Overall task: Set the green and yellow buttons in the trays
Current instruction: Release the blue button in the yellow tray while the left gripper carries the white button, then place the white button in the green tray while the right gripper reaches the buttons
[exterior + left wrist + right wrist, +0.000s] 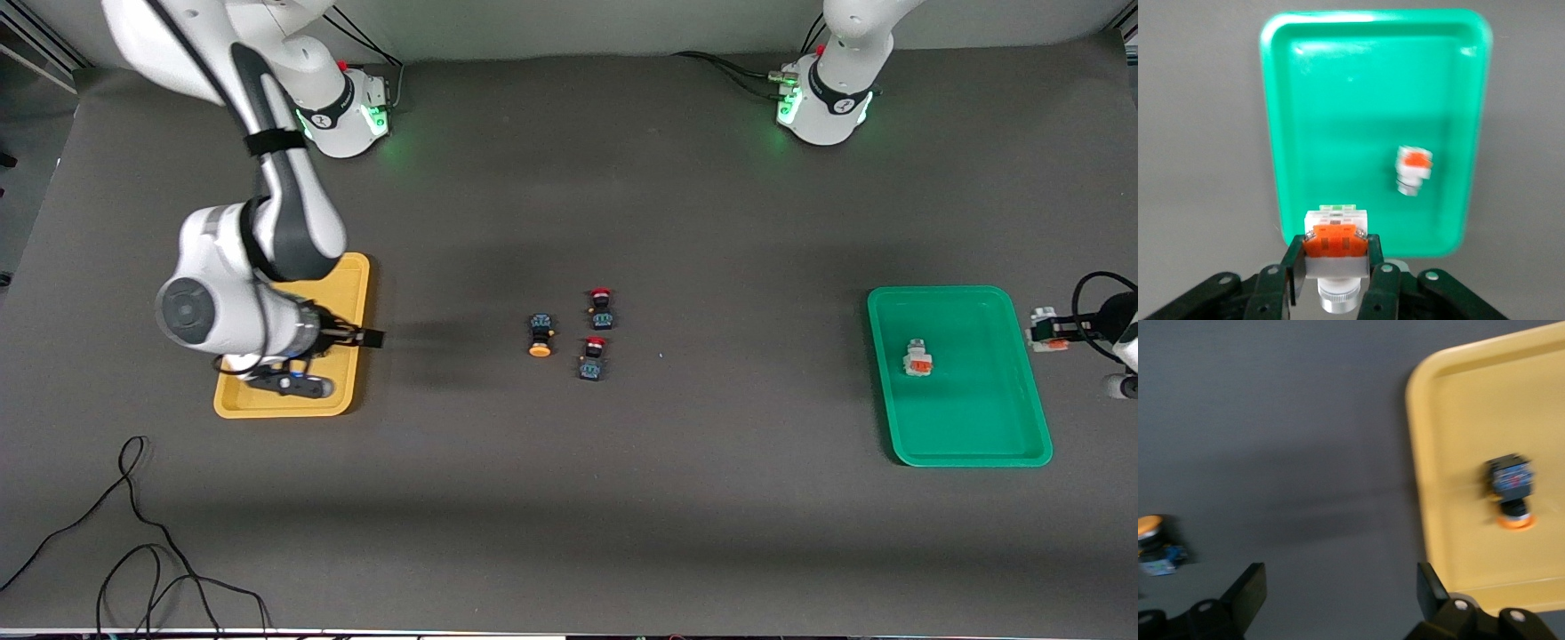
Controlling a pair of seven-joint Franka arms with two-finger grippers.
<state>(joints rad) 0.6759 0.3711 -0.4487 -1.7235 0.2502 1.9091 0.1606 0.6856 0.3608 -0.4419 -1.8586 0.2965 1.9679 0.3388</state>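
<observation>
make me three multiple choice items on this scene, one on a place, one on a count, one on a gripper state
1. Where does the grey-white button outside the grippers lie?
A in the green tray
B in the yellow tray
C on the bare table

2. How many red-capped buttons stand on the table?
A one
B two
C four

3. How is the left gripper?
A open over the yellow tray
B shut on nothing
C shut on a grey-white button

Answers: 1 A, it rests on the green floor. 2 B, a pair at mid-table. 3 C, its fingers clamp the orange block.
</observation>
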